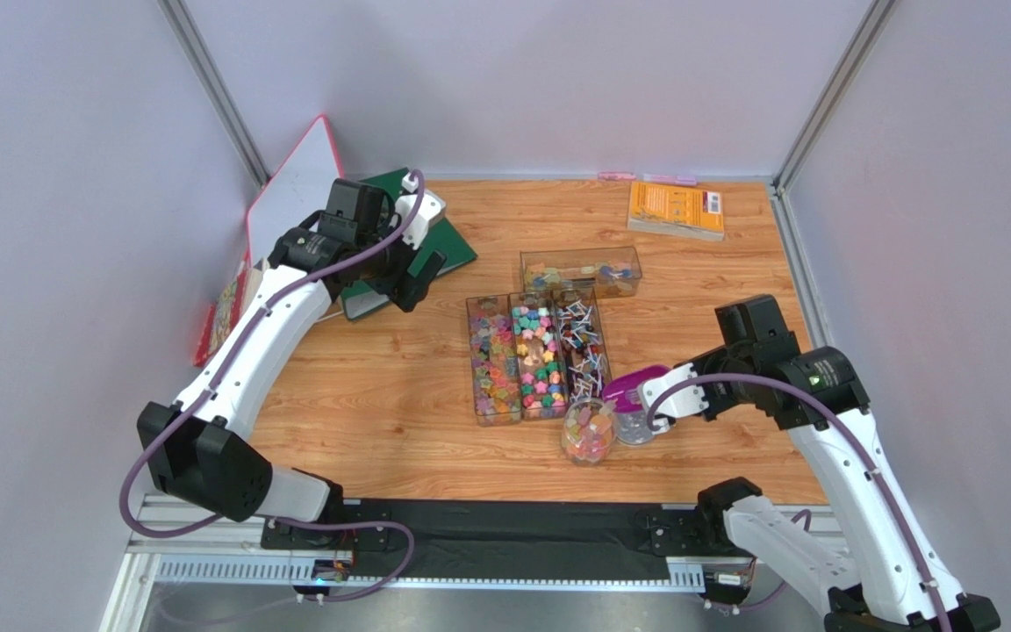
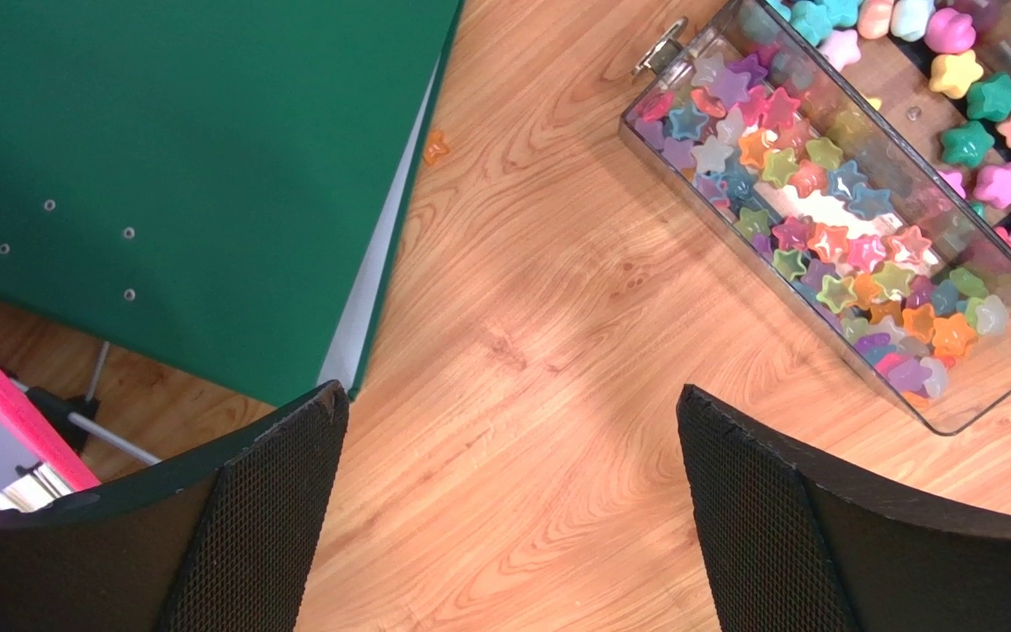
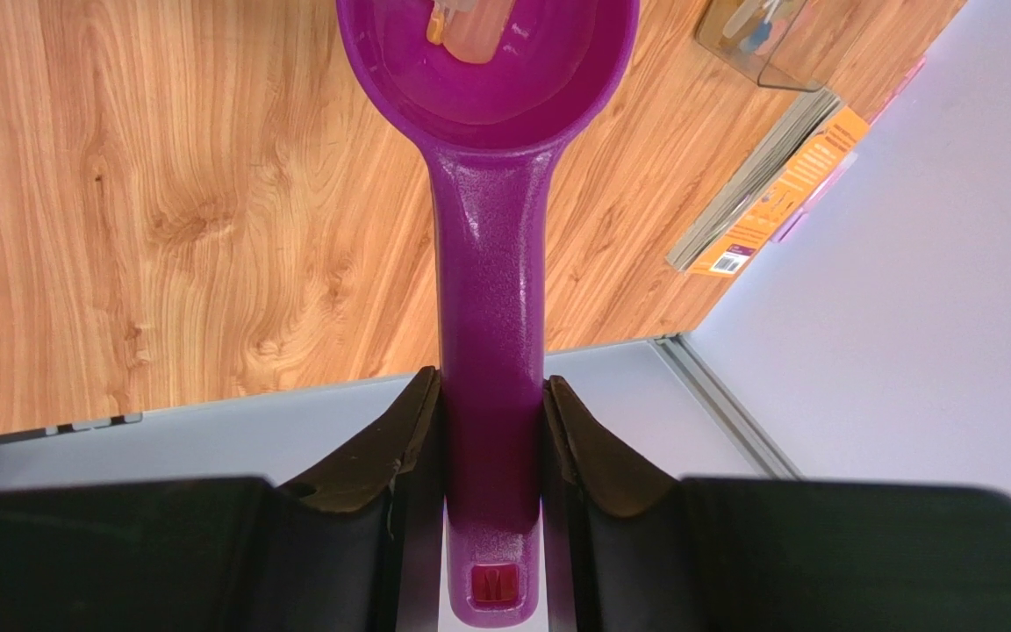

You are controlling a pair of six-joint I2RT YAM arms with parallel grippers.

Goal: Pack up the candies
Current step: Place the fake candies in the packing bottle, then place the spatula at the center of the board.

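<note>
Progress: partial | candies (image 1: 540,362) mostly held in trays (image 1: 473,306) at table (image 1: 379,395) centre, one cup (image 1: 587,432) filled near front edge | scoop (image 3: 491,263) pinched by right jaws | left jaws spread, empty.

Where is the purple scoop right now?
In the top view the purple scoop is at the front right of the table, clamped in the right gripper, next to a small clear cup and just right of the candy trays.
</note>
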